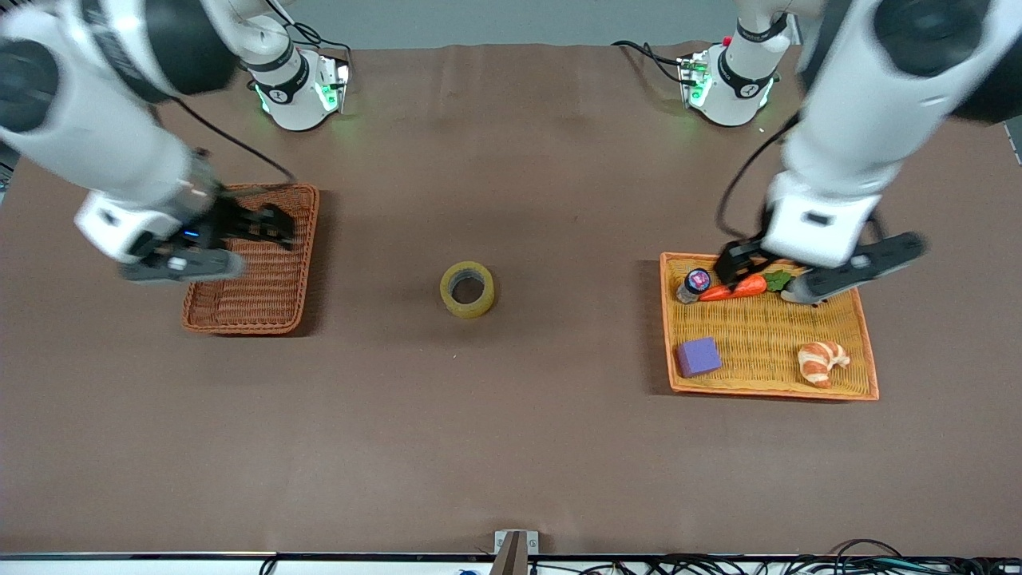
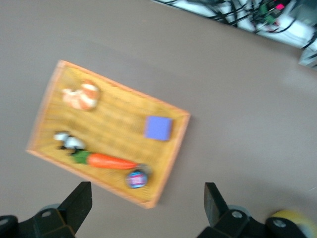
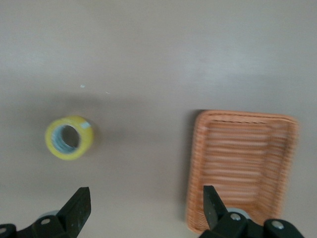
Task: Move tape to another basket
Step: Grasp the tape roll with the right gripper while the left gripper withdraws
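The tape point(image 1: 467, 289), a yellowish roll with a grey core, lies flat on the bare table midway between the two containers. It also shows in the right wrist view point(image 3: 69, 137). The dark reddish-brown wicker basket point(image 1: 247, 315) stands empty toward the right arm's end; it shows in the right wrist view too point(image 3: 242, 163). My right gripper point(image 1: 271, 225) is open and empty, up in the air over the basket. My left gripper point(image 1: 738, 267) is open and empty, up over the edge of the orange-yellow tray point(image 1: 766, 323). Both are apart from the tape.
The tray holds a purple block point(image 1: 699, 356), a croissant point(image 1: 822, 362), a carrot point(image 1: 738, 288) and a small bottle point(image 1: 693, 284). The two arm bases stand at the table edge farthest from the front camera. Cables lie along the nearest edge.
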Controlling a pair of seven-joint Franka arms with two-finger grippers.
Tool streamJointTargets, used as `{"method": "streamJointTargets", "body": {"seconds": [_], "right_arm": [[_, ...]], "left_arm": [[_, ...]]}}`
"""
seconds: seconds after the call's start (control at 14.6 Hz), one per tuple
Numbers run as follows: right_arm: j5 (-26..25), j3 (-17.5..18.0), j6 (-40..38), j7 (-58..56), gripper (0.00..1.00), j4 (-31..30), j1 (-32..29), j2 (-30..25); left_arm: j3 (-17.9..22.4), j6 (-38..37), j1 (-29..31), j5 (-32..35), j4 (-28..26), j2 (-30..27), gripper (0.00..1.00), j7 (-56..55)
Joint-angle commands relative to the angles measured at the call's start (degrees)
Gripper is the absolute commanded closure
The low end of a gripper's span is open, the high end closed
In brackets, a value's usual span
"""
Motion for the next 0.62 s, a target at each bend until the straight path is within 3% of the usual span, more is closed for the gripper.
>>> {"method": "streamJointTargets", "body": {"seconds": [0.0, 0.21, 0.55], "right_arm": [[0.89, -0.70, 6.13, 5.70, 0.00, 0.30, 5.95, 6.21], [0.54, -0.78, 14.29, 6.86, 0.00, -1.44, 11.22, 12.81], [0.19, -0.78, 36.18, 6.86, 0.00, -15.24, 13.96, 16.24]], "left_arm": [[-0.74, -2.83, 5.88, -2.66, -3.44, -5.31, 0.00, 10.05], [-0.66, -4.77, 11.43, -5.99, -5.29, -7.95, 0.00, 22.79], [0.75, -6.18, 13.81, -8.03, -10.37, -12.43, 0.00, 30.57]]}}
